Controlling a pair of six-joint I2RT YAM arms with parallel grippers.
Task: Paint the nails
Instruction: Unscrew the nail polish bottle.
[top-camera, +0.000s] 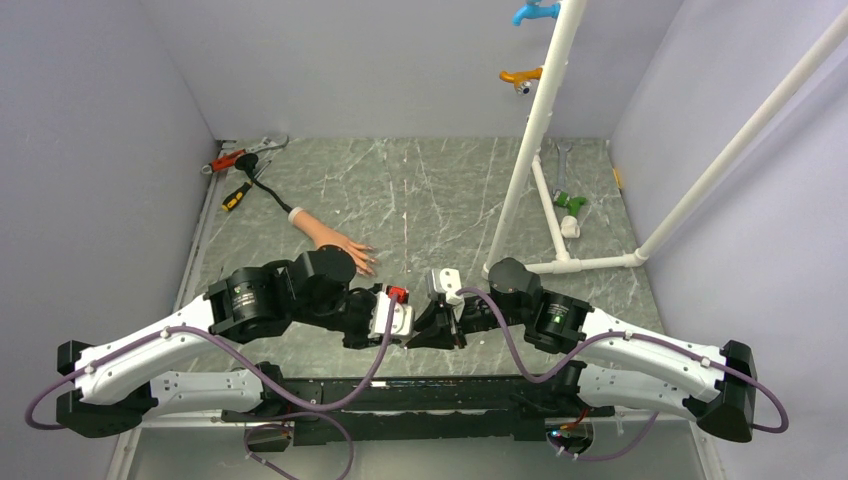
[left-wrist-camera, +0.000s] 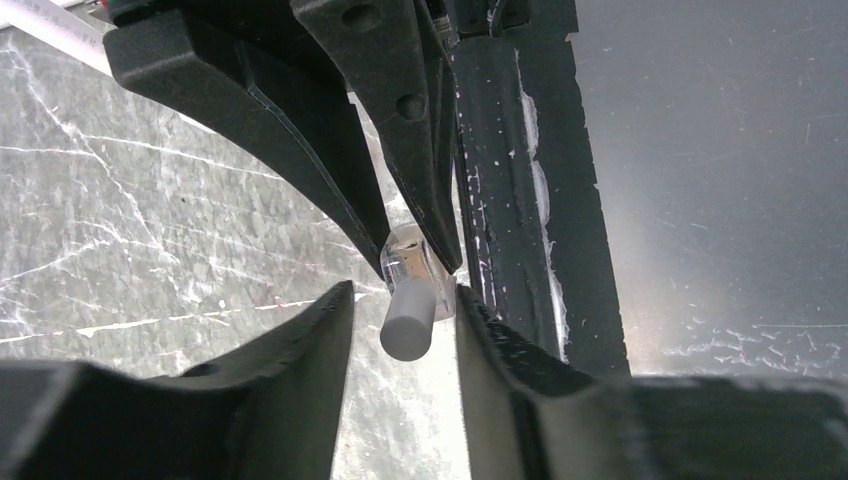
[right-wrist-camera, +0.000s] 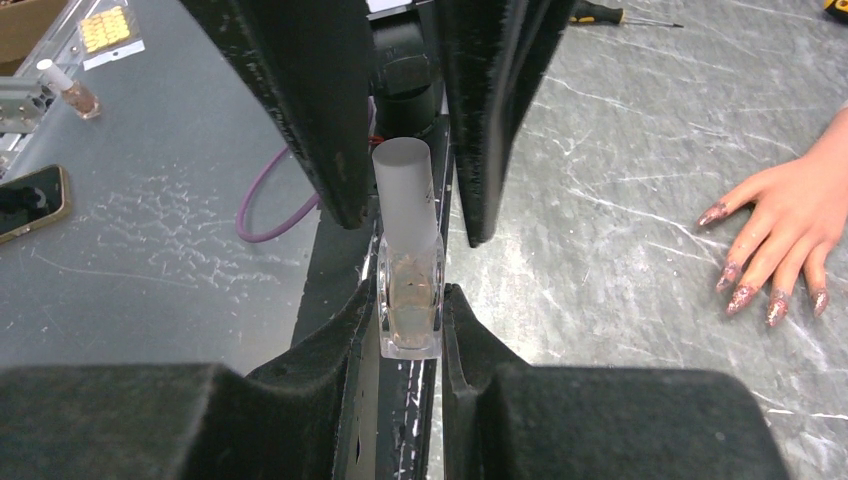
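Right hand clenched on bottle. Left hand parted, straddling cap, gaps on both sides. Nails on mannequin, flat on counter beyond left arm.

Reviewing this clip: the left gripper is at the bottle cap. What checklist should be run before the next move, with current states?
1. Hold: right gripper shut on the bottle body: ok.
2. Seal: cap on the bottle: ok.
3. Alignment: cap between the left gripper fingers: ok.
4. Clamp: left jaws tight on the cap: not ok, a gap shows beside it.
5. Clearance: mannequin hand apart from both grippers: ok.
6. Target: nails free of wet polish: cannot tell.
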